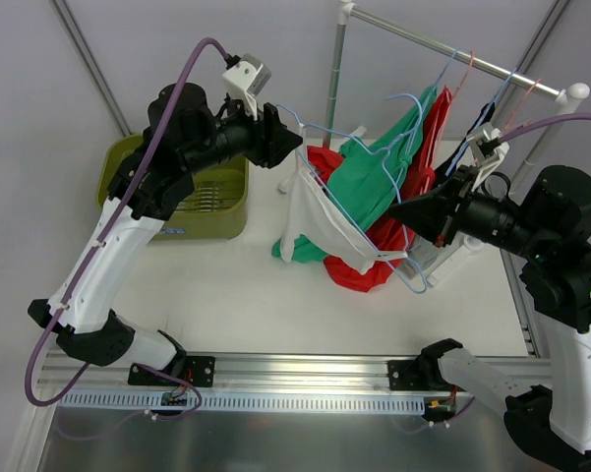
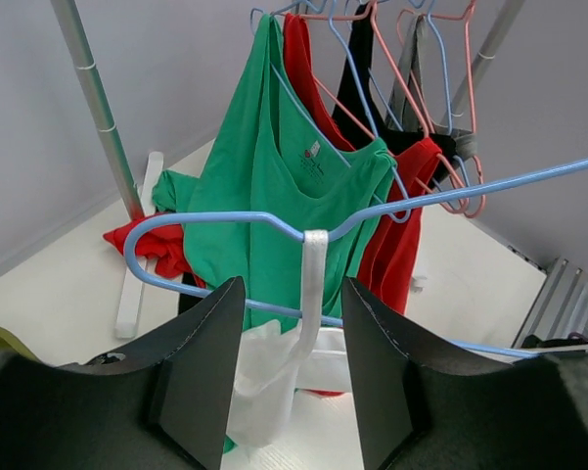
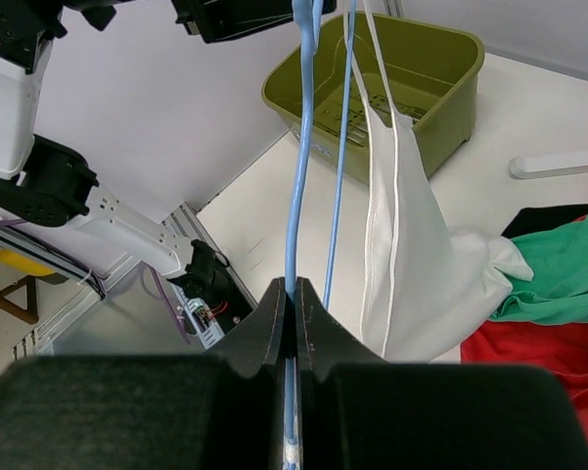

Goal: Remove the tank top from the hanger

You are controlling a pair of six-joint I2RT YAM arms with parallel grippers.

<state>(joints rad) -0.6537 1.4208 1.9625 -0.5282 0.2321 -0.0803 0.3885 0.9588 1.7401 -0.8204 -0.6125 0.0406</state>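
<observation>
We record two items.
- Left arm: raised, with the elbow low behind the claw. The left gripper has its fingers partly open.
- Right arm: bent, with the wrist level behind the claw. The right gripper has its fingers pinched together on the blue hanger.

White fabric tank top draped on light-blue wire hanger, mid-table. Olive plastic basket off left; metal clothes rail behind.

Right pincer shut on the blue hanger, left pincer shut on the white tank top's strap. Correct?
Not quite: the left wrist view shows the left pincer open, fingers either side of the white tank top's strap. The rest holds.
</observation>
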